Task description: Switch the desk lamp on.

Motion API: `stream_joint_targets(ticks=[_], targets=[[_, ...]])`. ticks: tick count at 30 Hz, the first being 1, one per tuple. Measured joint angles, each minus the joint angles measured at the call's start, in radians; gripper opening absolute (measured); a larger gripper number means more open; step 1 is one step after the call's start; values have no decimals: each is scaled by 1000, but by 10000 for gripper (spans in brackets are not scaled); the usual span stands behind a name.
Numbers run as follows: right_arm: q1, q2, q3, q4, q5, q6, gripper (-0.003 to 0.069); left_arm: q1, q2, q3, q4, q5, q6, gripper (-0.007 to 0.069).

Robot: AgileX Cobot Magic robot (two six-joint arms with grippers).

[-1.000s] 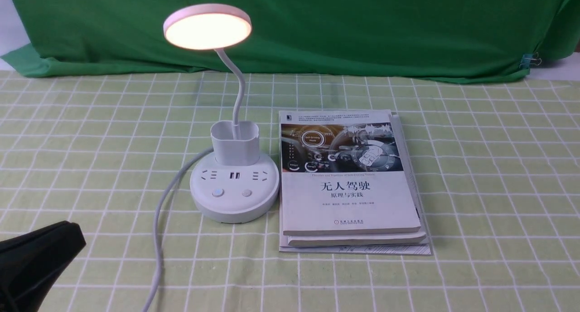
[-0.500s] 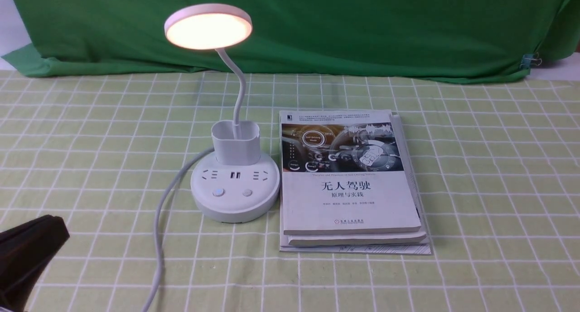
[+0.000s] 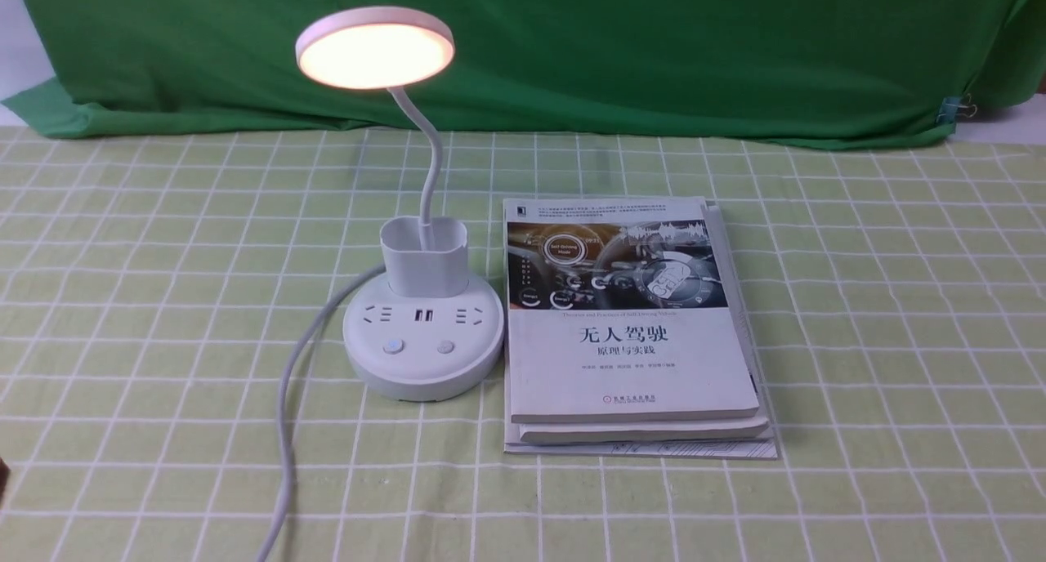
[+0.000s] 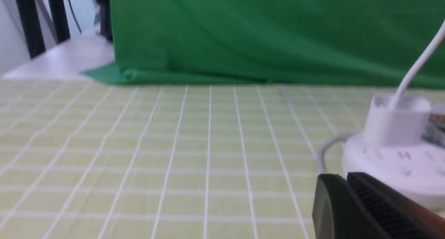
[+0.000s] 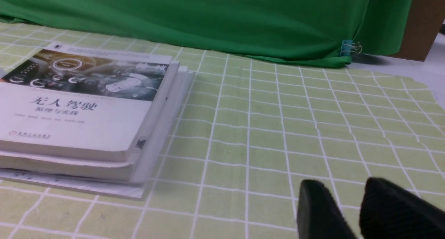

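Note:
The white desk lamp (image 3: pixel 422 350) stands left of centre on the checked cloth. Its round disc head (image 3: pixel 374 49) glows warm and lit. Two buttons (image 3: pixel 394 347) (image 3: pixel 444 347) sit on the front of the round base, below the sockets and the cup-like holder (image 3: pixel 425 260). The white cord (image 3: pixel 286 431) runs from the base to the near edge. My left gripper (image 4: pixel 342 176) is shut and empty, short of the base (image 4: pixel 399 162), and shows only as a dark sliver at the front view's left edge. My right gripper (image 5: pixel 344 185) is open and empty, low over the cloth.
A stack of books (image 3: pixel 629 325) lies right beside the lamp base; it also shows in the right wrist view (image 5: pixel 80 107). A green backdrop cloth (image 3: pixel 654 47) hangs along the far edge, with a clip (image 3: pixel 952 109) at its right end.
My left gripper has drawn back toward the near left and almost left the front view. The lamp stays lit and has not moved.

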Motion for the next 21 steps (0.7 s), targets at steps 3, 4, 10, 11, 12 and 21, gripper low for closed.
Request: stream_joint_targets(ticks=[3,4,10,11,12,21], targets=[[0,0,0,0,0,0,245,0,-2,3,0,59,0,19],[0,0,0,0,0,0,245,0,-2,3,0,60,0,19],[0,0,0,0,0,0,245,0,-3,3,-8,32,3,19],[0,0,0,0,0,0,245,0,-3,3,-8,31,3,19],[0,0,0,0,0,0,245,0,-3,3,-9,31,3,19],[0,0,0,0,0,0,245,0,-3,3,-9,28,4,19]])
